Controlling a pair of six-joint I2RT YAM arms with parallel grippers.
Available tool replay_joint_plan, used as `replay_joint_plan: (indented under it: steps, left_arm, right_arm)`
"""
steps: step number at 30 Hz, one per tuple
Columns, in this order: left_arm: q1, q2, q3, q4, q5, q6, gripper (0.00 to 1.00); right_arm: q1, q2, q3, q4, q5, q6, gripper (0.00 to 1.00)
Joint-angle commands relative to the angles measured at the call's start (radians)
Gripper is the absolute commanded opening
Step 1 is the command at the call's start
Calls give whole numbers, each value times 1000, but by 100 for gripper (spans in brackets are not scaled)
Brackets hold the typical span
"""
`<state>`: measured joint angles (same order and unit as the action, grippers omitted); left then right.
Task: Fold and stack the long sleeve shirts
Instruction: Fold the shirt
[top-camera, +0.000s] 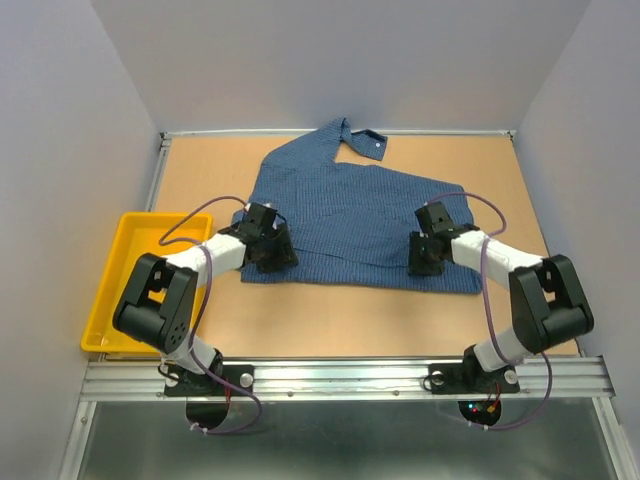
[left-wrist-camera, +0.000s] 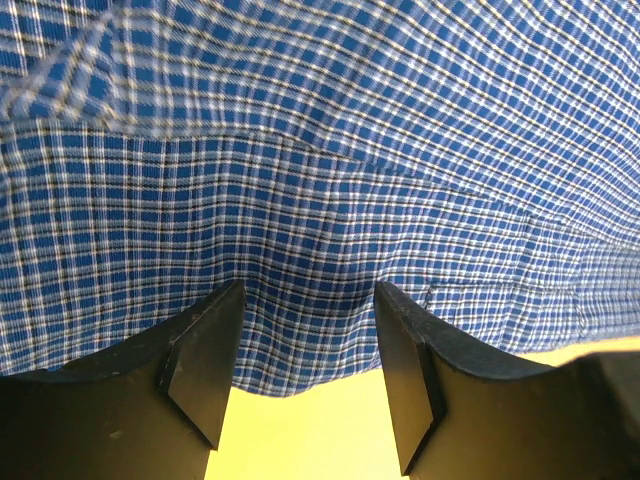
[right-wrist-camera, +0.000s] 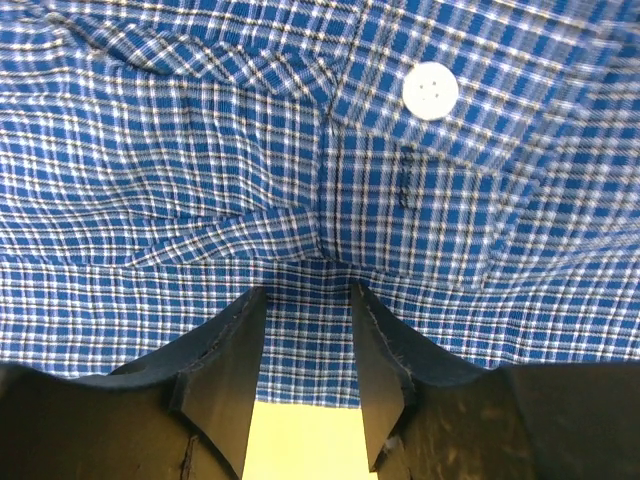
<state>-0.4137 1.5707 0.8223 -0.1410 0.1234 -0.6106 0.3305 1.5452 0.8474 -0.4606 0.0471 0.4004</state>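
One of the long sleeve shirts (top-camera: 350, 205), blue and finely checked, lies spread across the middle of the table, with a sleeve and cuff (top-camera: 370, 142) reaching the far edge. My left gripper (top-camera: 272, 252) sits on its near left hem. In the left wrist view the left gripper (left-wrist-camera: 308, 292) is open, its fingers pressed on the cloth (left-wrist-camera: 320, 180) with the hem edge between them. My right gripper (top-camera: 425, 255) sits on the near right hem. Seen from its own wrist, the right gripper (right-wrist-camera: 306, 292) has a narrower gap, with flat hem cloth (right-wrist-camera: 300, 340) between the fingers and ridges bunched at their tips. A white button (right-wrist-camera: 430, 90) shows beyond.
A yellow tray (top-camera: 120, 290) stands at the table's left side, beside the left arm. Grey walls close in the table on the left, right and far sides. Bare wooden tabletop (top-camera: 330, 320) runs between the shirt's near hem and the arm bases.
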Motion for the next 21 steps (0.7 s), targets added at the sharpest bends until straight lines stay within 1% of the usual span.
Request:
replay_joint_plan:
  steps: [1, 2, 3, 4, 5, 6, 8, 9, 10, 11, 12, 13, 15, 16, 17, 18, 19, 20, 21]
  left_arm:
    - [-39, -114, -136, -207, 120, -18, 66]
    - [-43, -148, -152, -216, 130, -24, 66]
    - [-46, -213, -175, -239, 137, -31, 68]
    - [-46, -242, -183, -252, 140, -38, 69]
    - [-46, -271, -186, -265, 140, -40, 72]
    - [-46, -294, -186, -294, 139, -38, 77]
    - [-46, -348, -146, -327, 130, -26, 84]
    - [-46, -360, -118, -351, 121, -18, 91]
    - [-45, -368, -48, -362, 87, -8, 94]
    - [-39, -364, -2, -371, 65, 5, 97]
    - [-31, -353, 45, -382, 42, 20, 99]
    - [-7, -318, 142, -394, -15, 59, 99]
    - [27, -267, 236, -396, -65, 125, 99]
    - [51, -205, 326, -387, -71, 149, 99]
    - [91, -171, 368, -372, -77, 173, 99]
    - [113, -137, 405, -355, -86, 186, 99]
    - [128, -65, 478, -321, -93, 213, 99]
    - [142, -25, 512, -300, -94, 227, 99]
    - [163, 15, 546, -283, -99, 235, 97]
  right_arm:
    - [4, -104, -109, -303, -85, 78, 47]
    - [4, -170, -123, -326, -82, 90, 47]
    - [4, -195, -119, -372, -85, 97, 48]
    - [4, -244, -98, -391, -90, 101, 48]
    - [4, -260, -85, -404, -90, 106, 49]
    - [4, -275, -64, -427, -84, 107, 50]
    - [2, -286, -15, -444, -55, 103, 55]
    - [2, -277, 51, -455, -6, 95, 57]
    - [-7, -267, 80, -457, 17, 77, 62]
    - [-18, -252, 116, -457, 40, 65, 64]
    - [-33, -235, 146, -457, 60, 51, 66]
    - [-71, -194, 212, -455, 94, 38, 70]
    - [-113, -153, 272, -432, 125, 3, 71]
    - [-158, -105, 339, -422, 128, -5, 72]
    - [-182, -85, 370, -409, 126, -9, 72]
    - [-201, -57, 405, -394, 123, -9, 72]
    - [-247, -37, 433, -359, 109, -5, 72]
    - [-269, 11, 488, -343, 90, 5, 72]
    - [-290, 33, 510, -305, 65, 9, 72]
